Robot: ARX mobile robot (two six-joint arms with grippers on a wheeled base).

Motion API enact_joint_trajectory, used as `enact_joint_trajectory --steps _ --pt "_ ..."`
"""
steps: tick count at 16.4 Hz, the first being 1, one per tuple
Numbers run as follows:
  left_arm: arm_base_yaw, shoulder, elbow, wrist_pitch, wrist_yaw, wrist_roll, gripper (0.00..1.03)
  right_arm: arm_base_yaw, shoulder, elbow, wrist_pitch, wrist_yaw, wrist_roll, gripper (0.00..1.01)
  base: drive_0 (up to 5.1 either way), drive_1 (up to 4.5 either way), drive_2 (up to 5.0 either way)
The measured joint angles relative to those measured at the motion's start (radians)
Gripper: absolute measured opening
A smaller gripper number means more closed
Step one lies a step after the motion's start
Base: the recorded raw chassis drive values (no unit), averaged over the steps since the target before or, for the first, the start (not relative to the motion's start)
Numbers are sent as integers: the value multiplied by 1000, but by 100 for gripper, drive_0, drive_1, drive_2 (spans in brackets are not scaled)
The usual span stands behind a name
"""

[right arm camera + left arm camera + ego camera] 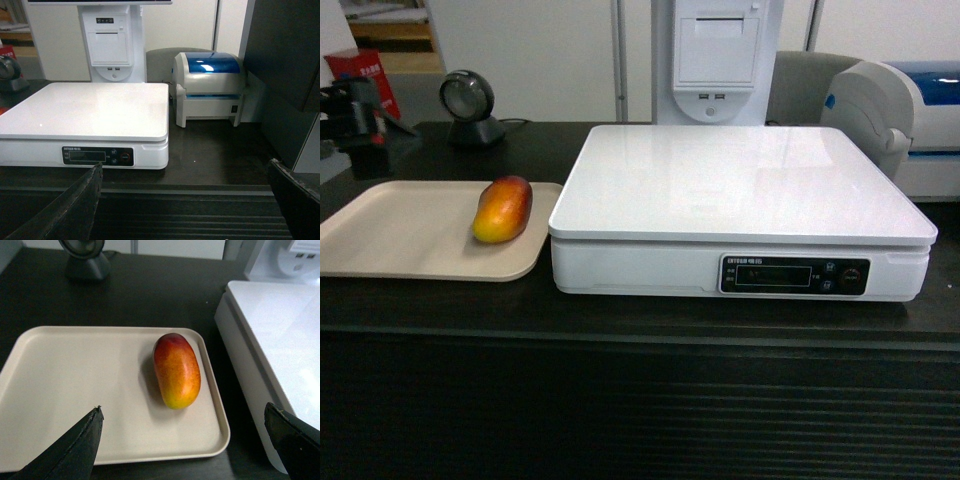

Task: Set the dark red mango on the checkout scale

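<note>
The dark red mango (pixel 502 209) (pixel 176 371) lies on a beige tray (pixel 390 235) (pixel 75 375), near the tray's right edge, red end away from me. Right of the tray stands the white scale (pixel 740 185) (pixel 270 325) (pixel 90 107), its top plate bare and its black display panel (pixel 794 274) on the front. Both rest on the dark checkout (pixel 620 400) counter. In the left wrist view my left gripper (pixel 182 407) is open above the tray's near edge, still well away from the mango, holding nothing. My right gripper (pixel 184 164) is open and holding nothing, in front of the counter's ribbed front (pixel 190 215), to the right of the scale.
A round barcode scanner (pixel 470 100) stands behind the tray. A white receipt-printer column (pixel 715 55) rises behind the scale, and a blue-lidded label printer (pixel 209 87) sits to its right. A blurred black and red piece of hardware (pixel 360 125) hangs at the far left edge.
</note>
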Motion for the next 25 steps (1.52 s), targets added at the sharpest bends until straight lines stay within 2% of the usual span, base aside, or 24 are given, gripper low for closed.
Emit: enact_joint_trajectory --steps 5,10,15,22,23,25 --pt "-18 365 392 -203 48 62 98 0 0 0 0 0 0 98 0 0 0" --pt "-35 550 703 -380 44 87 98 0 0 0 0 0 0 98 0 0 0" --pt "-56 696 881 -509 35 113 98 0 0 0 0 0 0 98 0 0 0" --pt "-63 775 965 -633 11 171 98 0 0 0 0 0 0 98 0 0 0" --pt "-66 775 965 -636 11 183 92 0 0 0 0 0 0 98 0 0 0" --pt "-68 775 967 -633 10 192 68 0 0 0 0 0 0 98 0 0 0"
